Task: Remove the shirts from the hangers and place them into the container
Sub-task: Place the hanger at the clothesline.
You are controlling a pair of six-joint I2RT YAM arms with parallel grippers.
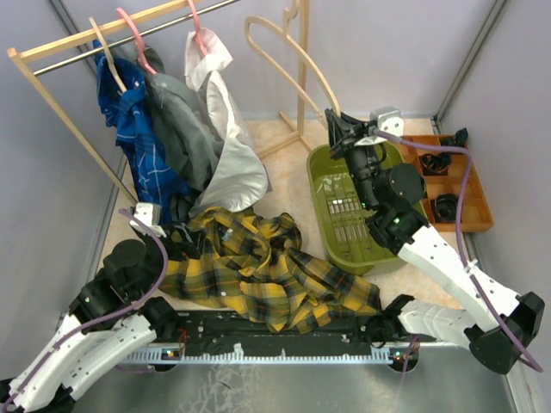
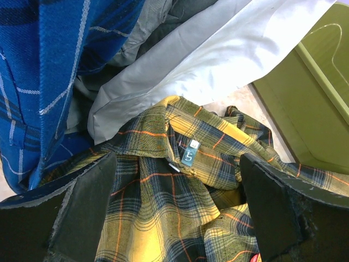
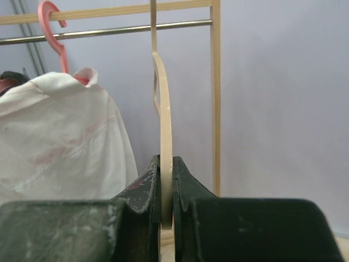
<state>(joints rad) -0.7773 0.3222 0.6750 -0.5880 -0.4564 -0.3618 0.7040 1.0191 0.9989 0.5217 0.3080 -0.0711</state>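
Rack (image 1: 82, 39): far left; three shirts are hung on it, hems sagging to the table (image 1: 284, 129).
Blue shirt (image 1: 138, 142): leftmost, hung on a pale hanger (image 1: 108, 56); not yet taken off.
L gripper (image 2: 177, 218): near left, jaws spread wide, nothing held; it is poised over the plaid's collar (image 2: 188, 155), w/ blue cloth just to its left.
Grey shirt (image 1: 176, 116): between blue & white, hung on a pink hanger (image 1: 133, 34).
White shirt (image 1: 228, 146): right of grey, hung on a 2nd pink hanger (image 1: 196, 26).
Plaid shirt (image 1: 258, 267): off its hanger, spread on the table at near centre; its right edge lies beside the container, none of it inside.
Bare hanger (image 1: 288, 64): pale, far centre; whether it is hooked on the rack cannot be told.
R gripper (image 3: 166, 188): clamped on the bare hanger's lower end, over the container's far end.
Container (image 1: 320, 202): right of centre; no shirt is seen in it.
Orange tray (image 1: 473, 194): far right, apart from the work.
Step (judged): the plaid is to be picked up & dropped in the container.
How: the collar is best pinched as a thick fold, w/ blue cloth kept out of the jaws. The lift should be made high so the tails clear the rim. R arm & hanger should be moved off the container first, else the drop is likely blocked.
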